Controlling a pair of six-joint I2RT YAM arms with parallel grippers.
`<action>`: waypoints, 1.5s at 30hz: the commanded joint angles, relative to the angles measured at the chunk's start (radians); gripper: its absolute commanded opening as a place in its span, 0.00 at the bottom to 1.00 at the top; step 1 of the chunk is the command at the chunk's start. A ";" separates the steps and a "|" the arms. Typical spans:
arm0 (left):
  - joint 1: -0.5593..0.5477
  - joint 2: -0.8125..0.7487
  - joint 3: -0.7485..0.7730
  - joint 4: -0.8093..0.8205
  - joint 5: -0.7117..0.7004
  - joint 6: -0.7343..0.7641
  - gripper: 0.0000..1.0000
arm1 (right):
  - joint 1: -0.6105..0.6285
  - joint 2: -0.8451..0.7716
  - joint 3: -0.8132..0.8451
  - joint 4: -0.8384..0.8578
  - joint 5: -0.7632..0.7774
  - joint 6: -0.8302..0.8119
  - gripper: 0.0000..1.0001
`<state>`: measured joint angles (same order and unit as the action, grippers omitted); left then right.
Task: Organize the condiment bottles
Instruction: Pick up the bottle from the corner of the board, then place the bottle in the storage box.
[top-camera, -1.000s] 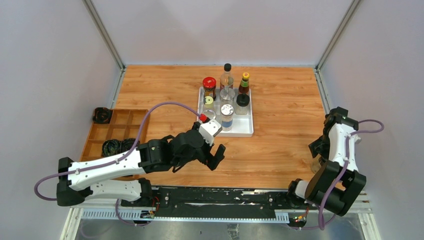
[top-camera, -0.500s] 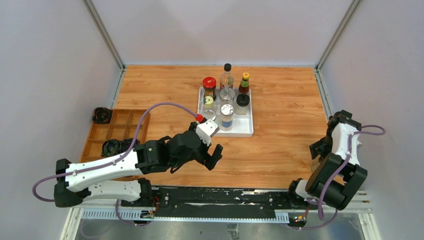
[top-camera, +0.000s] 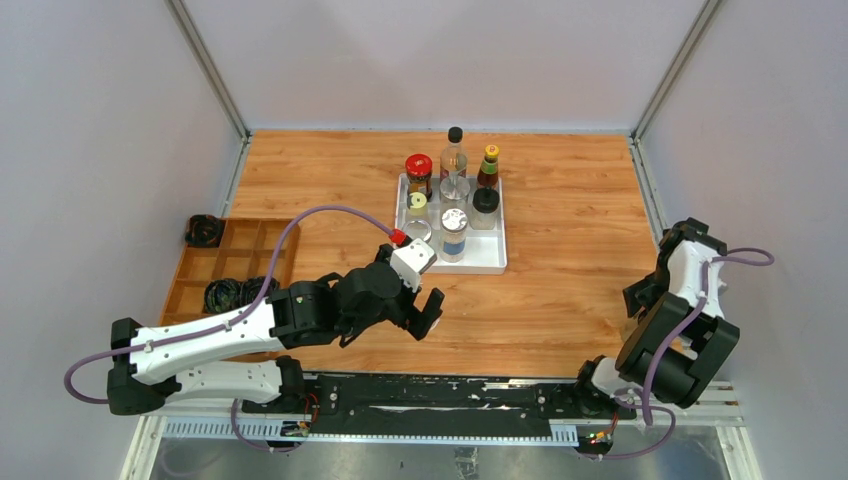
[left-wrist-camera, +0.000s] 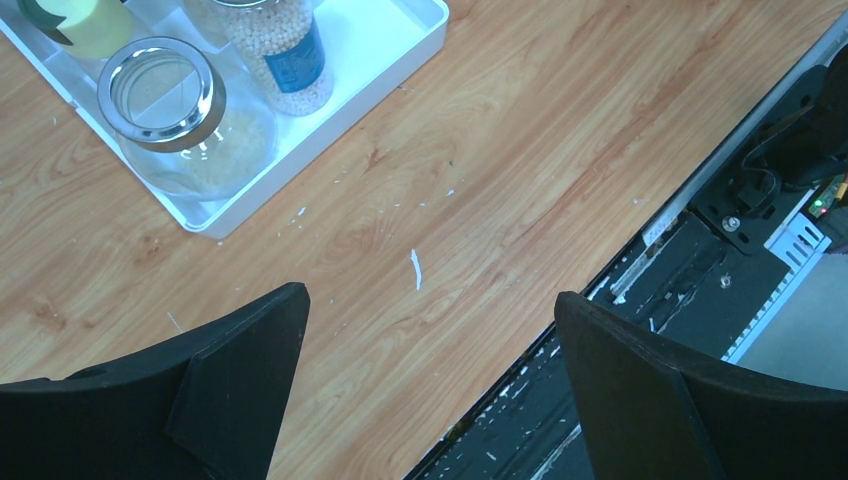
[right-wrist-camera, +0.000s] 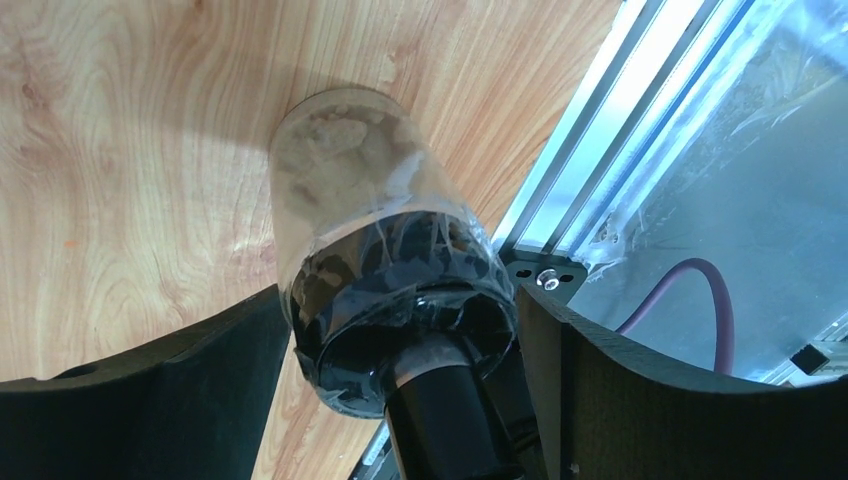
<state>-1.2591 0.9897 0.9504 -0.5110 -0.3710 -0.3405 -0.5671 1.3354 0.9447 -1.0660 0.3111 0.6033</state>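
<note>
Several condiment bottles stand in the white tray (top-camera: 495, 262): a red-capped jar (top-camera: 418, 170), a tall clear bottle (top-camera: 454, 160), a yellow-capped brown bottle (top-camera: 489, 165), a black-lidded jar (top-camera: 485, 205) and a blue-label bottle (top-camera: 454, 232). The left wrist view shows a silver-lidded jar (left-wrist-camera: 165, 100) at the tray's (left-wrist-camera: 330, 130) near corner. My left gripper (top-camera: 418, 312) (left-wrist-camera: 430, 300) hangs open over bare wood just in front of the tray. At the table's right edge, my right gripper (top-camera: 643, 300) (right-wrist-camera: 405, 292) is open around a black-capped glass bottle (right-wrist-camera: 350, 170), with a finger on each side.
A wooden compartment box (top-camera: 235, 260) at the left edge holds black coiled cables (top-camera: 225, 293); another coil (top-camera: 204, 230) lies beside it. A metal rail (right-wrist-camera: 590, 150) runs close by the right gripper. The black base rail (top-camera: 430, 390) lines the near edge.
The right arm has barely moved, the glass bottle staying between its fingers. The left gripper has drifted slightly left and back, still open.
</note>
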 joint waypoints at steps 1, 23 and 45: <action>-0.002 -0.011 -0.006 0.001 -0.025 0.006 1.00 | -0.037 0.026 0.033 -0.006 0.035 -0.027 0.86; -0.002 0.027 -0.003 0.020 -0.033 -0.015 1.00 | -0.022 0.026 0.039 0.099 -0.182 -0.107 0.10; 0.005 0.028 0.024 -0.039 -0.151 -0.041 1.00 | 0.692 0.232 0.664 0.017 -0.152 -0.105 0.07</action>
<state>-1.2591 1.0290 0.9512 -0.5190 -0.4667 -0.3595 0.0132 1.5051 1.4631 -0.9913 0.1314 0.5156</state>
